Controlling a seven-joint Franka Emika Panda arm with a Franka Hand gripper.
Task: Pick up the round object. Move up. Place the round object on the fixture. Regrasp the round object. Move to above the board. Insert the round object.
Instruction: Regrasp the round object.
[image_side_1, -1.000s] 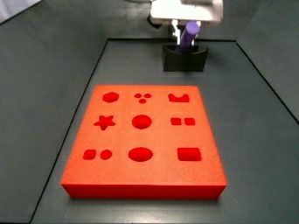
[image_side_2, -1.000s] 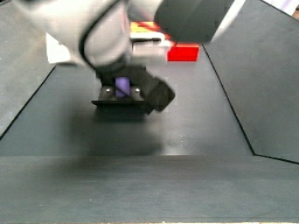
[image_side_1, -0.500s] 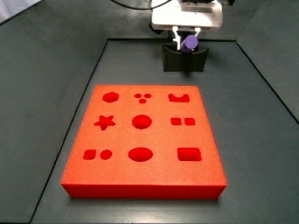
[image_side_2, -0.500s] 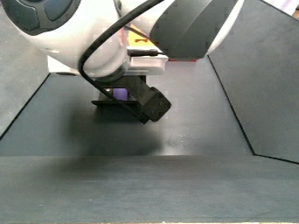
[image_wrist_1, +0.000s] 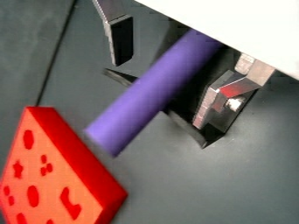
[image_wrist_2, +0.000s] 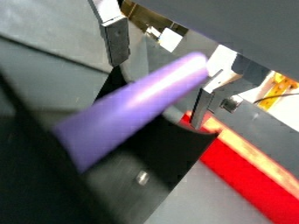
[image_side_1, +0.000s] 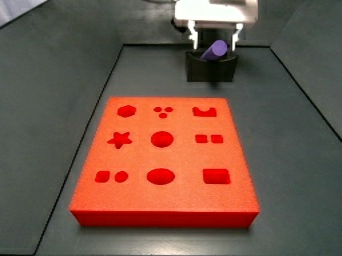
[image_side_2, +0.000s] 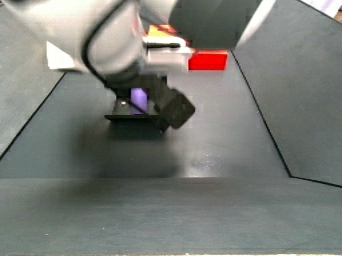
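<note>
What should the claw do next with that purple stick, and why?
Probably leave the round object on the fixture and move away. The gripper hangs over the fixture at the far end from the board, and its fingers seem to straddle the peg with gaps showing.

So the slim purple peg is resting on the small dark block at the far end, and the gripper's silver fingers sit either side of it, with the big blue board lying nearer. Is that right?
Nearly. The large flat board with shaped holes is bright red-orange, not blue, as a side view shows. The rest holds: the smooth purple cylindrical peg rests on the small dark fixture block, with the gripper and its silver fingers either side.
</note>
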